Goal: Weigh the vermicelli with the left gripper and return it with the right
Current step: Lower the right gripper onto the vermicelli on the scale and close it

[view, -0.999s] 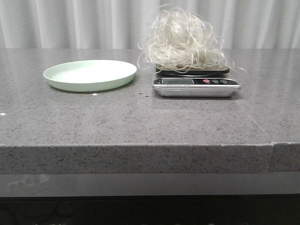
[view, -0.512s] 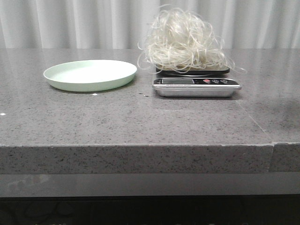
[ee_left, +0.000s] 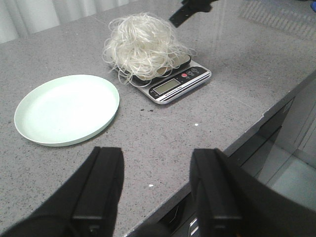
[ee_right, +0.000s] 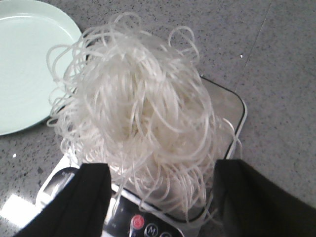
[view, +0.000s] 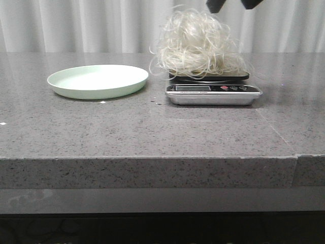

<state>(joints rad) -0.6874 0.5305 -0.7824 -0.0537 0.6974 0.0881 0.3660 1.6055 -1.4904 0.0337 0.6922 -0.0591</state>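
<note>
At upper centre of the front view, the black right gripper (view: 234,4) hung spread-fingered above the fluffy whitish vermicelli nest (view: 199,47) on the silver kitchen scale (view: 213,94), and should have closed low around it; the left gripper (ee_left: 158,190) also stood spread.

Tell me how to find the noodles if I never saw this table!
Look at the grey stone table and find the silver kitchen scale right of the pale green plate. The vermicelli sits on that scale: a fluffy, tangled nest of thin whitish strands, the only messy, stringy thing there.

A staged kitchen-like test bench: a speckled grey stone tabletop (view: 152,132) carries a digital kitchen scale (view: 213,94) beside a pale green plate (view: 97,81), with pleated white curtains (view: 76,25) behind the scale.
</note>
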